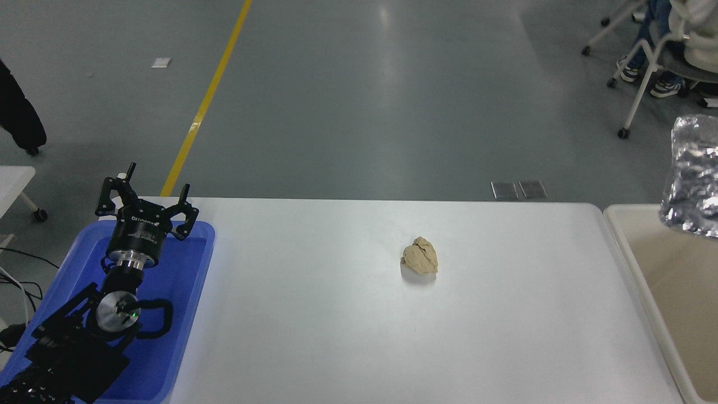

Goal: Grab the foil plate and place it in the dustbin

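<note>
The foil plate (pixel 692 175) is a wrinkled silver tray at the right edge of the head view, partly cut off by the picture edge. It hangs in the air over the far end of the cream-beige dustbin (pixel 621 231), which stands against the table's right side. Whatever holds the plate is out of view, and the right gripper does not show. My left gripper (pixel 147 193) is parked at the lower left over a blue tray, with its fingers spread open and empty.
A small tan paper wad (pixel 419 257) lies near the middle of the white table (pixel 336 336). The blue plastic tray (pixel 185 280) sits at the table's left end under the left arm. A person on a wheeled chair (pixel 662 56) is at the far right.
</note>
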Robot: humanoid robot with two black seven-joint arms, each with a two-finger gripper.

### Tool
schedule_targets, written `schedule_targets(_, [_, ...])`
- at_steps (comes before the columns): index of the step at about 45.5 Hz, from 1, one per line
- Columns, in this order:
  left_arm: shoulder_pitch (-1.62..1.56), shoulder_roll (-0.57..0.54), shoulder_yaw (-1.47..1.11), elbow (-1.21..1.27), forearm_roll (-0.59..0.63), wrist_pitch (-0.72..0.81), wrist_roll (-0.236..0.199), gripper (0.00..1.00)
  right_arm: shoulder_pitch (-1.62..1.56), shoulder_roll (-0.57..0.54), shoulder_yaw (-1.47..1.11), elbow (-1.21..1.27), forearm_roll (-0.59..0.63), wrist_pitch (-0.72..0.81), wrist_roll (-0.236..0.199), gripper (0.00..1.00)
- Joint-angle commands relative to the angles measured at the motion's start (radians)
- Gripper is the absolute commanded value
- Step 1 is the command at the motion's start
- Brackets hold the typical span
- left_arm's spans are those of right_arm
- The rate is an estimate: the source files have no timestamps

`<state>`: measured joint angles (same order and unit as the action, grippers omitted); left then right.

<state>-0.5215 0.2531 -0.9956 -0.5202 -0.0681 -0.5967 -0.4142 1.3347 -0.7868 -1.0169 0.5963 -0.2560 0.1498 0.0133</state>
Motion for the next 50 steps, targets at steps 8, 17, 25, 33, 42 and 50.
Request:
schedule_targets(8, [0.000,0.000,0.000,0.000,0.001,0.000,0.000,1.00,-0.535,0.245,0.303,-0.492,0.095,-0.140,-0.044,0.00])
schedule_targets(17, [0.000,0.000,0.000,0.000,-0.001,0.000,0.000,1.00,-0.627,0.285,0.374,-0.521,0.095,-0.220,-0.075,0.00])
schedule_targets(25, [0.000,0.000,0.000,0.000,0.001,0.000,0.000,1.00,-0.683,0.293,0.406,-0.521,0.101,-0.245,-0.075,0.00])
schedule_targets(33, [0.000,0.000,0.000,0.000,0.001,0.000,0.000,1.00,-0.733,0.291,0.429,-0.523,0.103,-0.246,-0.073,0.00])
schedule_targets(42, [0.000,0.000,0.000,0.000,0.001,0.000,0.000,1.00,-0.758,0.288,0.431,-0.538,0.104,-0.254,-0.073,0.00])
schedule_targets(50, [0.000,0.000,0.000,0.000,0.001,0.000,0.000,1.00,-0.758,0.285,0.443,-0.538,0.101,-0.257,-0.072,0.57])
